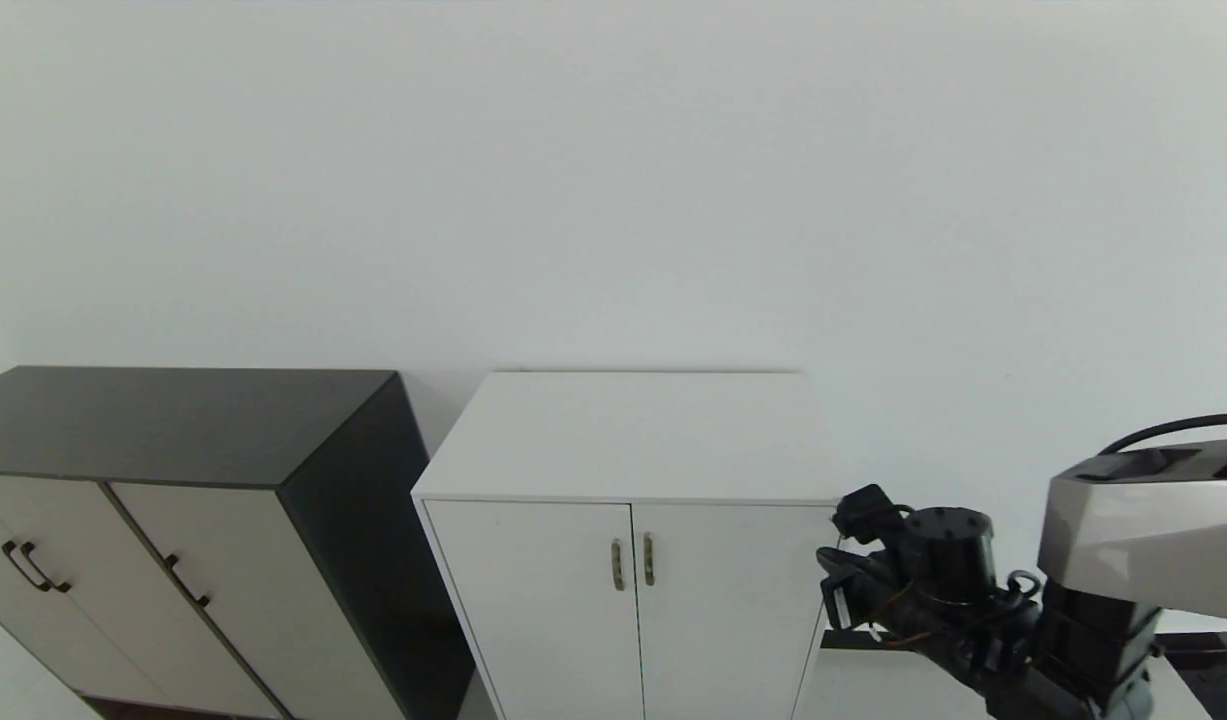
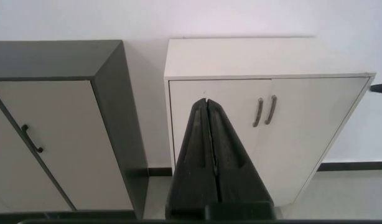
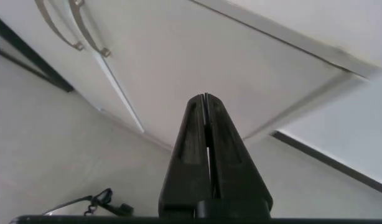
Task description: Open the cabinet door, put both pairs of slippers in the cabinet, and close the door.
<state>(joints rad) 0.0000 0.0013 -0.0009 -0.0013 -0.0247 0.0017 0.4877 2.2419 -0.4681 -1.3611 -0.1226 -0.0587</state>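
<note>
a: two cabinets stand against the wall. the white cabinet (image 1: pixel 633 440) sits mid-frame in the head view. the dark cabinet (image 1: pixel 173 420) is just beside it on the robot's left, with a narrow gap between them.
b: doors?
a: both white doors are shut and flush. two slim metal handles (image 1: pixel 618 565) stand upright side by side at the centre seam, near the top of the doors.
b: left gripper?
a: left gripper (image 2: pixel 207 102) has its fingers pressed flat together with nothing between them. it sits in front of the white cabinet, facing the left door and not touching it.
b: right one?
a: right gripper (image 3: pixel 205 96) is the same, fingers tight against each other and empty. it faces the right door from high up, with the handles farther off.
b: and from the head?
a: right arm (image 1: pixel 923 590) is at the cabinet's right front corner, level with the upper door. it looks clear of the side panel, but the angle is poor.
b: surroundings?
a: pale floor (image 2: pixel 340 193), and dark skirting (image 2: pixel 359 165) at the foot of the wall. the dark cabinet has pale doors with dark pulls (image 1: pixel 33 568).
</note>
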